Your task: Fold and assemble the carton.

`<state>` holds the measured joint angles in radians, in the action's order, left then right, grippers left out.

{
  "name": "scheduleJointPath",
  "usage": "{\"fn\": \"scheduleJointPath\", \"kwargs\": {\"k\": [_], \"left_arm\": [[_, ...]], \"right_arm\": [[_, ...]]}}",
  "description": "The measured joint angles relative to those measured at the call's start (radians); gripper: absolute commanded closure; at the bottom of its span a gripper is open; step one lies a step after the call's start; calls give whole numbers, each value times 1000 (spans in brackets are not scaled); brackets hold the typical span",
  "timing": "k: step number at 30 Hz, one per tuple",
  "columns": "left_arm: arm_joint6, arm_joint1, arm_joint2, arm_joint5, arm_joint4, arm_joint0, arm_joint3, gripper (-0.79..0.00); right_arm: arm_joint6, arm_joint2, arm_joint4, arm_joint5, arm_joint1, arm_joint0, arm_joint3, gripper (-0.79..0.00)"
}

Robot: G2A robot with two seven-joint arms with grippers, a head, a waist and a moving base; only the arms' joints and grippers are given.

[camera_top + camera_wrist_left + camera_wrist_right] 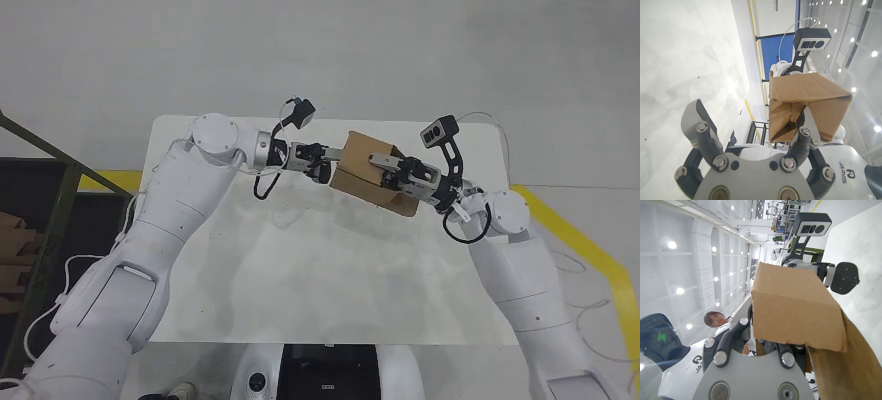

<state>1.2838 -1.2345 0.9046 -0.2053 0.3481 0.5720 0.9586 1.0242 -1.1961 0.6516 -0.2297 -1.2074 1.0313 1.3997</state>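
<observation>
The carton (372,170) is seen to be plain brown cardboard, matt and slightly fibrous, with ragged, torn edges at its flaps. The table (300,270) is topped by a smooth white surface, faintly smudged with grey. The left gripper (751,108) is built on a brushed metal plate with shiny screws, black plastic links and matt black, rubbery-looking finger pads (706,115).
</observation>
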Motion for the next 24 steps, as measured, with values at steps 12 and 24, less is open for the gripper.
{"fn": "scheduleJointPath", "kwargs": {"k": [12, 24], "left_arm": [[-23, 4, 24, -18, 10, 2, -37, -785], [-75, 46, 130, -244, -62, 72, 59, -785]], "right_arm": [[4, -11, 0, 0, 2, -3, -12, 0], [57, -32, -36, 119, 13, -57, -51, 0]]}}
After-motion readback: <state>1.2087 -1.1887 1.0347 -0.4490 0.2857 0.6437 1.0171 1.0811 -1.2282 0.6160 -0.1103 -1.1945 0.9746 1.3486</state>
